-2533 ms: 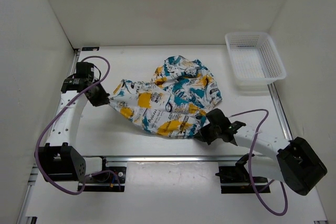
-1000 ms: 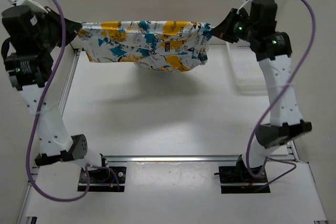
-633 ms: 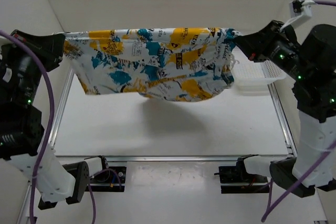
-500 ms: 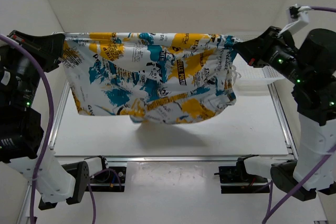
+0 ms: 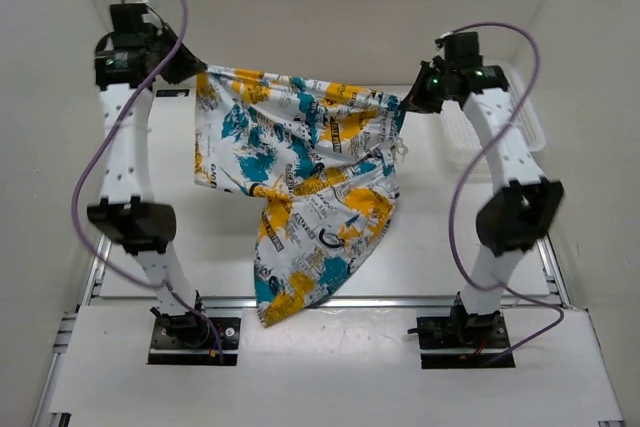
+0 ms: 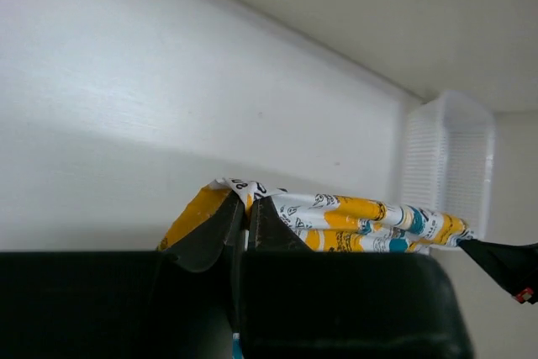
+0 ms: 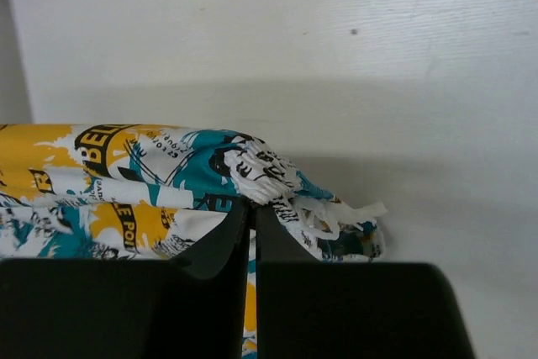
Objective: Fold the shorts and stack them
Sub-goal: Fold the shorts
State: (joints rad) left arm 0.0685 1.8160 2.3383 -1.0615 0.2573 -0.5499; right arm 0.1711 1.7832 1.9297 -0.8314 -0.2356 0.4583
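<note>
The shorts, white with yellow-orange, teal and black print, hang stretched between both grippers above the table. One leg droops down towards the near edge. My left gripper is shut on the shorts' left corner; in the left wrist view the jaws pinch the fabric. My right gripper is shut on the right corner, where the gathered waistband and drawstring bunch over the closed jaws.
A white plastic lattice basket stands at the back right of the table, partly behind the right arm; it also shows in the left wrist view. White walls enclose the table on three sides. Arm bases sit at the near edge.
Both grippers have moved back towards the far wall with the shorts. The shorts now hang longer, one leg drooping to the near edge.
</note>
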